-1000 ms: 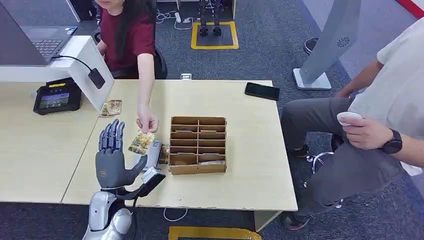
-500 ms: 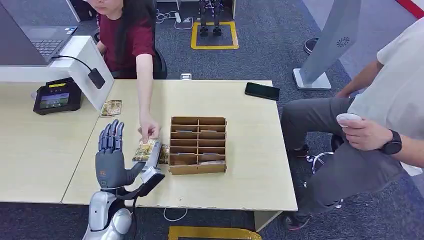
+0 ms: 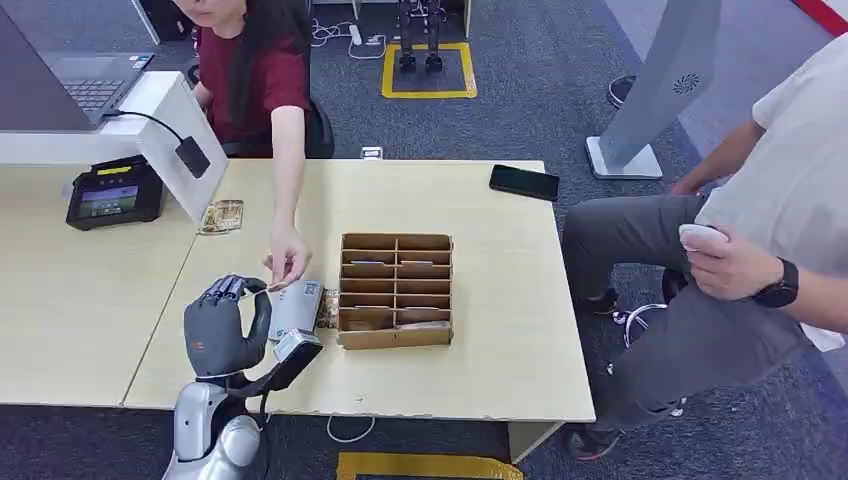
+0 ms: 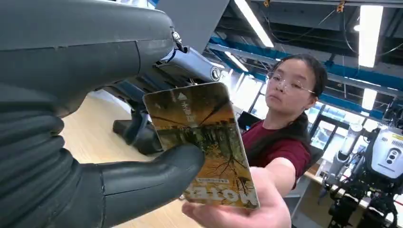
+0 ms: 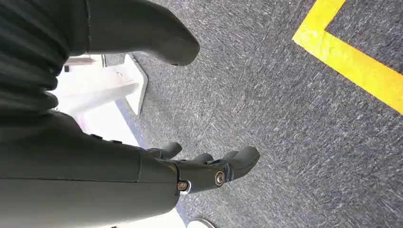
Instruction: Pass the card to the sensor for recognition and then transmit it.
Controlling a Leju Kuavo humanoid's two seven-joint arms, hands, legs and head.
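Left hand, at seven o'clock on the pale wooden table, clasping a glossy yellow-brown picture card between thumb and fingers; person's hand pinching its far end. Right hand hanging released, fingers apart, above grey carpet.

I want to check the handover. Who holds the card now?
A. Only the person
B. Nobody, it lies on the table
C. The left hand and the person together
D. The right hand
C: in the left wrist view the left hand grips the card while the person's hand also touches it from below.
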